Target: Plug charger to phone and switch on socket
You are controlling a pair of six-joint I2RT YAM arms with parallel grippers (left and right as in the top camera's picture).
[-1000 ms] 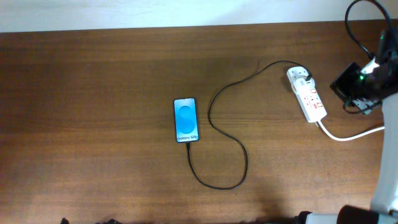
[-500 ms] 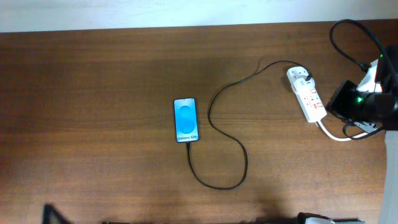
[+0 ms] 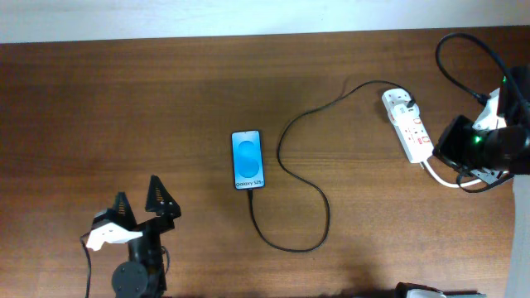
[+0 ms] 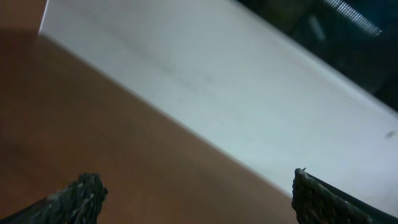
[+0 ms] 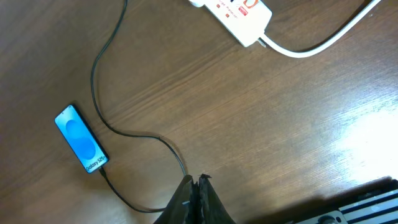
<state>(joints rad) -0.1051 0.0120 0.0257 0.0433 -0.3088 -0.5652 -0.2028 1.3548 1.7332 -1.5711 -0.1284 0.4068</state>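
Tabletop: brown wood-grain surface (image 3: 124,91), with a white band running along its far edge.
Phone: small black-edged smartphone (image 3: 248,160) with a light blue screen and black "Galaxy S25" text. It lies flat near the middle of the tabletop, long side pointing from near edge to far edge.
Charger: long thin black cable (image 3: 320,199). One end meets the phone's near short edge, and it loops toward the near edge, then curves up to a black plug seated in the socket's far end.
Socket: white elongated power strip with red markings (image 3: 408,124), close to the far right corner and angled. Switch position: cannot tell.
White cord: thick cord (image 3: 451,180) leaving the strip's near end toward the right edge.
Left gripper (image 3: 139,202): over the near edge, left of centre, fingers spread wide, holding nothing.
Right gripper (image 5: 195,185): above the right side, fingers pressed together, empty.
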